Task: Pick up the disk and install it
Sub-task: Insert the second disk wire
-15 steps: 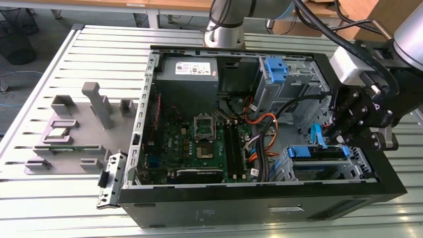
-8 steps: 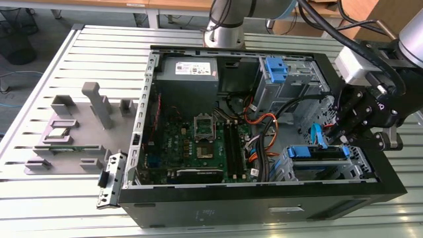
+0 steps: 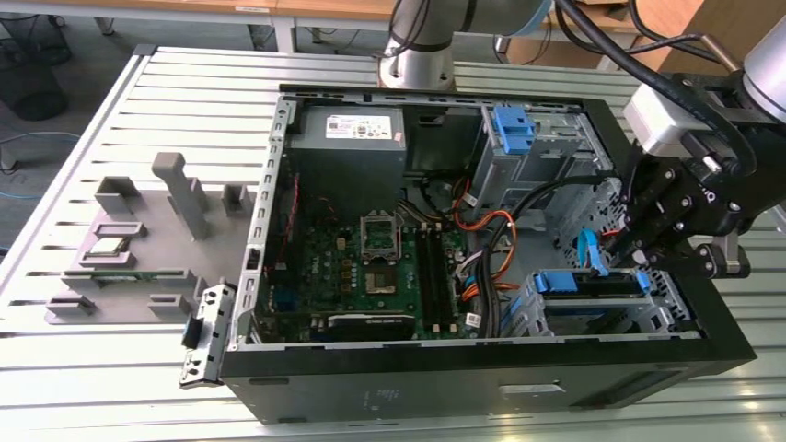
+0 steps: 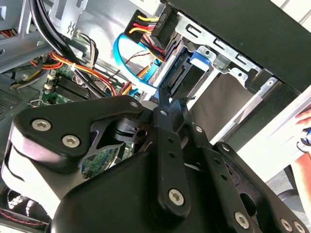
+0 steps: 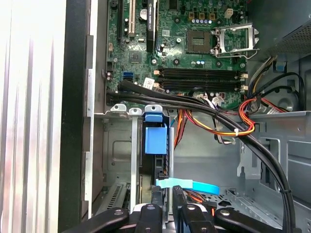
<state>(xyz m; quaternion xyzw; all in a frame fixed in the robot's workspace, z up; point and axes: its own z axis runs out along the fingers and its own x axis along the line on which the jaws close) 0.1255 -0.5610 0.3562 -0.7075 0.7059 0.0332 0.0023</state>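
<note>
1. Start at the exterior view's left: grey fixture blocks [image 3: 147, 230] stand on the slatted metal table [image 3: 74, 387], well apart from the work.
2. Next, a loose silver bracket strip [image 3: 206, 336] lies on the table just beside the wall of the open computer case [image 3: 491, 391].
3. Inside the case, the grey power supply [image 3: 350, 129] sits in the far corner. The green motherboard [image 3: 368, 267] lies below it, and its empty CPU socket [image 3: 378, 235] is also in the first wrist view [image 5: 235, 39].
4. Moving on, you see orange and black cables [image 3: 485, 244] looping across the middle. In the first wrist view the same bundle [image 5: 228, 128] passes over the edge of the drive cage.
5. Further right, a bare blue bracket [image 3: 514, 129] sits in the upper bay.
6. Now the disk [image 3: 587, 282]: it sits in the metal drive cage [image 3: 669, 304] at the near corner, on the exterior view's right, with its blue caddy facing up. In the first wrist view its blue tab [image 5: 155, 138] stands in the slot.
7. A flat blue data cable [image 3: 590, 253] rises just beside the disk and arcs across the second wrist view [image 4: 124, 63].
8. Last, your gripper [image 3: 639, 262] hangs directly over the cage, right at the disk's edge, and it is in both wrist views [image 5: 167, 196] [image 4: 163, 94]. It is open just a little; whether it is grasping the disk, I cannot tell.
</note>
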